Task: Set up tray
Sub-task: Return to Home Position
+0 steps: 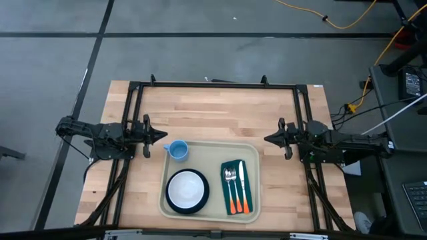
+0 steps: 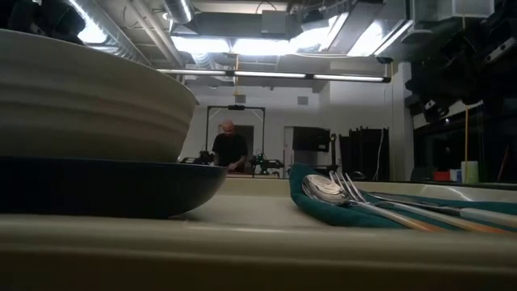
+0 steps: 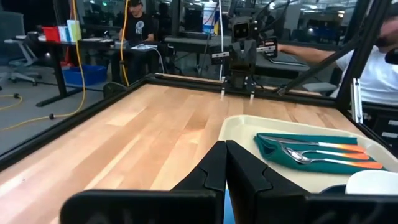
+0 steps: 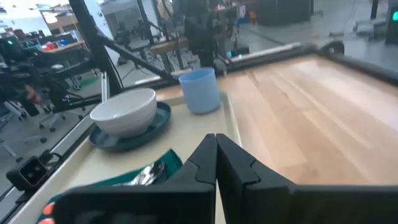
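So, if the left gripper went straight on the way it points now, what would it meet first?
Probably the right gripper, which faces it across the wooden table. The left gripper points just outside the tray. The blue cup sits near that line, so it might be grazed first.

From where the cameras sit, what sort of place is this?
Probably a robotics lab: a framed wooden table between the left arm and right arm, yellow cable across the grey floor, and a person standing in the room behind.
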Controlling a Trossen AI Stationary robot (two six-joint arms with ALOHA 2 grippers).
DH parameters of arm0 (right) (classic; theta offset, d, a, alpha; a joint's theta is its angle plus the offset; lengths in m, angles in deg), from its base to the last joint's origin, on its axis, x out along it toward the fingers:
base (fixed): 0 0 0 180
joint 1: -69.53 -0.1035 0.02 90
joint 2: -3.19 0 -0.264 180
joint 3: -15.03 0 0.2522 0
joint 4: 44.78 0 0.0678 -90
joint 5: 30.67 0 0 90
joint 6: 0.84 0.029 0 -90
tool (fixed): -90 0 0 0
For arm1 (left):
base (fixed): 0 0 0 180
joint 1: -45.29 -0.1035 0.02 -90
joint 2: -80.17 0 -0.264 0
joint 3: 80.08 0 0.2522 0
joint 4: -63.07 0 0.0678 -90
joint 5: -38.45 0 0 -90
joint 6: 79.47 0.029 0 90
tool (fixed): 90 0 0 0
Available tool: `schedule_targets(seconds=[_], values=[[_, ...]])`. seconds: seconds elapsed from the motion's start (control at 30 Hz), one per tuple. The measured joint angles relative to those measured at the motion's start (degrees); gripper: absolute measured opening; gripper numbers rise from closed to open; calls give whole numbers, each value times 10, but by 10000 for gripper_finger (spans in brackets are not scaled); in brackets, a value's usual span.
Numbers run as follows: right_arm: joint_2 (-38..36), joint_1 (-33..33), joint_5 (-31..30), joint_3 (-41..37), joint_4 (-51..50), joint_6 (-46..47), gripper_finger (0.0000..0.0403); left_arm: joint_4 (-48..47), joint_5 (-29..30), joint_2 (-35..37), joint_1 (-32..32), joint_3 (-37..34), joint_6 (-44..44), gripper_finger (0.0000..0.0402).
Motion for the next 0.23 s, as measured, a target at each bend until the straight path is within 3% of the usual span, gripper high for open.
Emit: schedule_targets(seconds=[0.23], values=[[0,0,0,0,-21,8,6,0,-1,0,0,0,9,5]])
